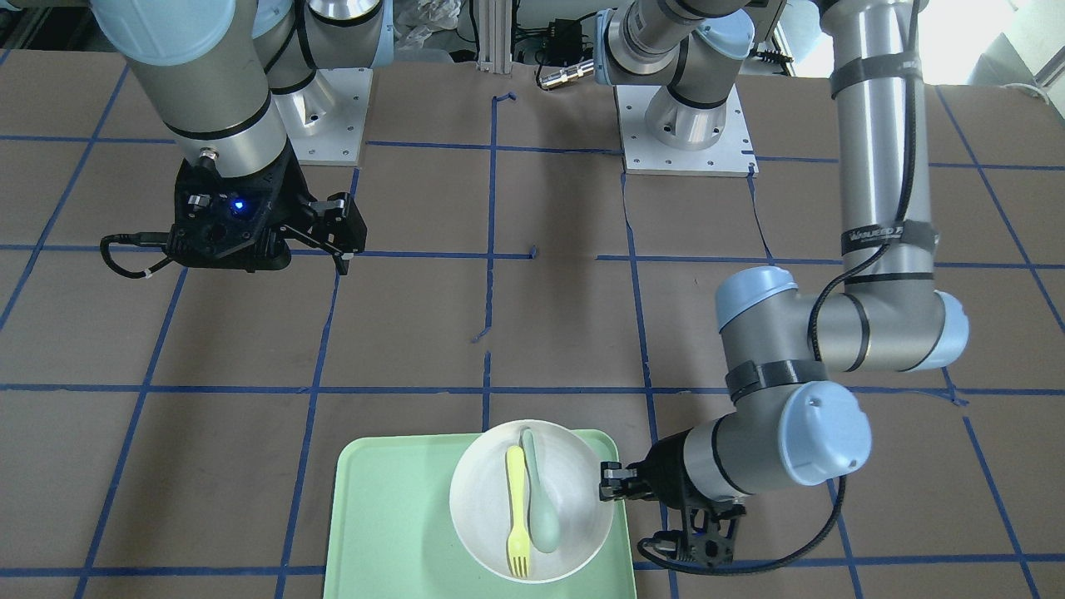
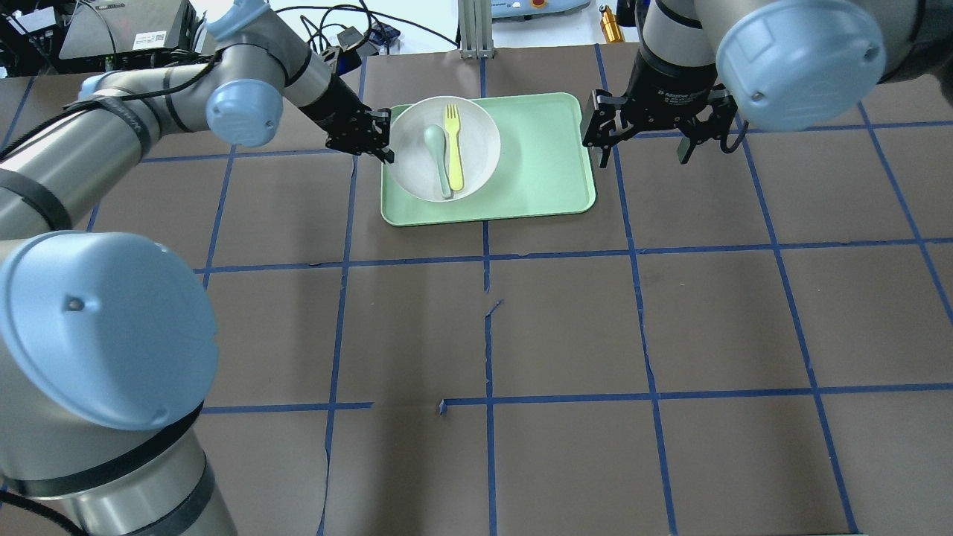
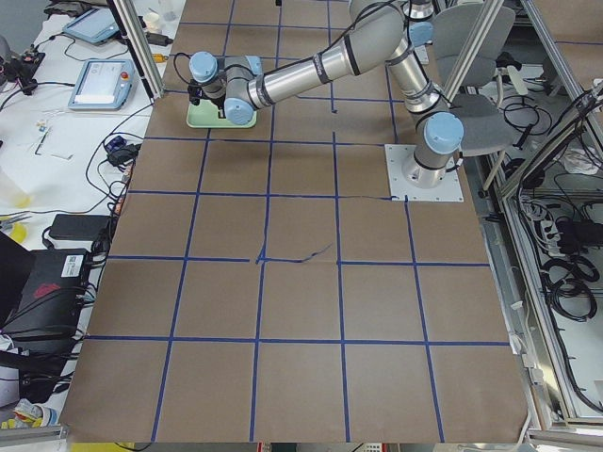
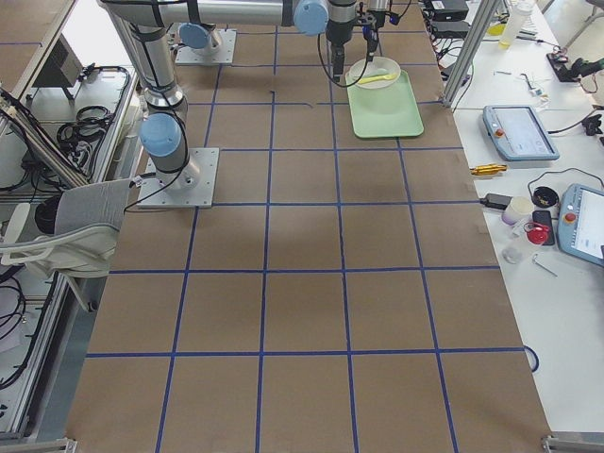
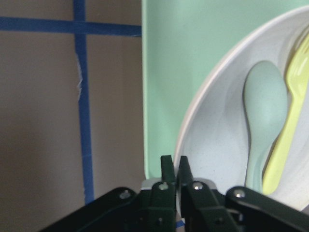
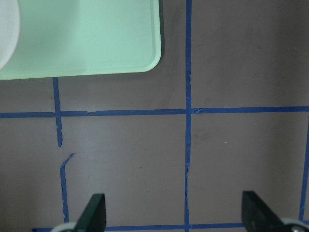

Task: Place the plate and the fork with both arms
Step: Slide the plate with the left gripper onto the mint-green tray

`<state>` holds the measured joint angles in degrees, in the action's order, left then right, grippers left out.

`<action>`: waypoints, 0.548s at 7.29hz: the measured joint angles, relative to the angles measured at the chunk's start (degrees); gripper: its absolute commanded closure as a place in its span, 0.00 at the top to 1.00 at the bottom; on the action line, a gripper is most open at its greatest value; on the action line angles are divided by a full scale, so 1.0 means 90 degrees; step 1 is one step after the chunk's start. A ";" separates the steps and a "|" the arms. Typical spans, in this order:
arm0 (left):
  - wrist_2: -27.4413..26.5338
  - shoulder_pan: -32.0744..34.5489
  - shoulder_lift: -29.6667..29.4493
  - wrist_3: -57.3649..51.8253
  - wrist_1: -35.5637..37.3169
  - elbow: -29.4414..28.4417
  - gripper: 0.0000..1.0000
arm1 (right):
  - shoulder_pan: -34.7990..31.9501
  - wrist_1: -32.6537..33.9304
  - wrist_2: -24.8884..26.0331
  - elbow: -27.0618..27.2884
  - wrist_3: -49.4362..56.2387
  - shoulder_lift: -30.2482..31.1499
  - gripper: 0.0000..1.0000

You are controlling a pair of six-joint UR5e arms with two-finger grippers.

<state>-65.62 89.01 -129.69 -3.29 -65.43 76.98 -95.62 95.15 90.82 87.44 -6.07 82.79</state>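
Observation:
The white plate is held up above the left part of the pale green tray. The yellow fork and a grey-green spoon lie side by side in it. My left gripper is at the plate's left rim. In the left wrist view its fingers are nearly together, pinching the plate's rim. My right gripper hangs open and empty above the table, just right of the tray. In the right wrist view its fingers are wide apart over bare table.
The table is brown with a grid of blue tape lines. The tray's corner lies close to my right gripper. Both arm bases stand at the robot's edge of the table. Cables and equipment lie beyond the far edge.

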 measured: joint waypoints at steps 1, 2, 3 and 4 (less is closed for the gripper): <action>-0.0007 0.0169 -0.0203 0.0035 0.0205 -0.0064 0.00 | 0.0000 0.0003 -0.0002 -0.0002 0.0000 0.0000 1.00; -0.0016 0.0263 -0.0306 0.0019 0.0320 -0.0086 0.00 | 0.0000 0.0004 -0.0003 -0.0009 0.0000 0.0000 1.00; -0.0021 0.0311 -0.0349 0.0002 0.0368 -0.0092 0.00 | 0.0000 0.0007 -0.0003 -0.0013 -0.0002 0.0000 1.00; -0.0025 0.0344 -0.0380 -0.0006 0.0395 -0.0095 0.04 | 0.0000 0.0011 -0.0004 -0.0016 -0.0006 0.0000 1.00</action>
<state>-65.84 92.10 -133.11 -3.34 -61.87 76.13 -95.63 95.24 90.79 87.30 -6.12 82.79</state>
